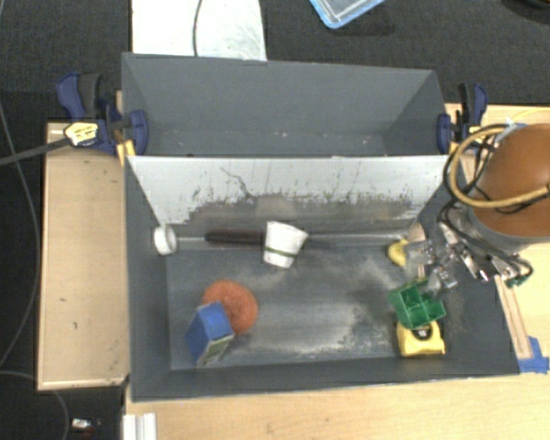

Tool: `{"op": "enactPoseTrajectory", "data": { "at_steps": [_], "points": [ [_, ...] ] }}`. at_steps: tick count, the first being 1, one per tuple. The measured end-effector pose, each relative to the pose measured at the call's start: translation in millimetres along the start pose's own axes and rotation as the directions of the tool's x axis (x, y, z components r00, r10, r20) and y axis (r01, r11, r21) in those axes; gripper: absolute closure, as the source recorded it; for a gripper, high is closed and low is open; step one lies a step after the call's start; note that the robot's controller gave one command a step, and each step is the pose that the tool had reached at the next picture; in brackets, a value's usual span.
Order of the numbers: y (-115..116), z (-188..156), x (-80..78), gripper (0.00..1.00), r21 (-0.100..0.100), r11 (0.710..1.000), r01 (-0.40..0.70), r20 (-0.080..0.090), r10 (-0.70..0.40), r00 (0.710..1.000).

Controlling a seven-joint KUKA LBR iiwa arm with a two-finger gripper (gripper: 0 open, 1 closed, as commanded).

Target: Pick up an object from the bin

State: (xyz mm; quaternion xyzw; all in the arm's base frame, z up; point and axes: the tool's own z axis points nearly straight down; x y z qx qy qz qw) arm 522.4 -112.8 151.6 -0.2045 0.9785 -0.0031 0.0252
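Gripper (433, 280) above a green block (417, 306) at the bin's (284, 108) near right.
The green block lay on a yellow block (420, 340), partly hiding it; any print was too small to read. Whether the gripper was clenched could not be told. A yellow piece (399, 253) beside it was half hidden. A cup (282, 243), orange ball (231, 302) and blue block (208, 330) lay well left.

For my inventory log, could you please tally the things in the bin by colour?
White cup: 1
Black-and-silver rod: 1
Orange ball: 1
Blue block: 1
Green piece: 1
Yellow block and yellow lump: 2
Total: 7
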Motion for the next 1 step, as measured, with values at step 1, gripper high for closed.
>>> {"op": "enactPoseTrajectory", "data": {
  "at_steps": [1],
  "points": [
    [-7.8, -98.2, -8.4, 1.0, 0.002, 0.998, 0.061, 0.003, -0.061, 0.998]
  ]
}}
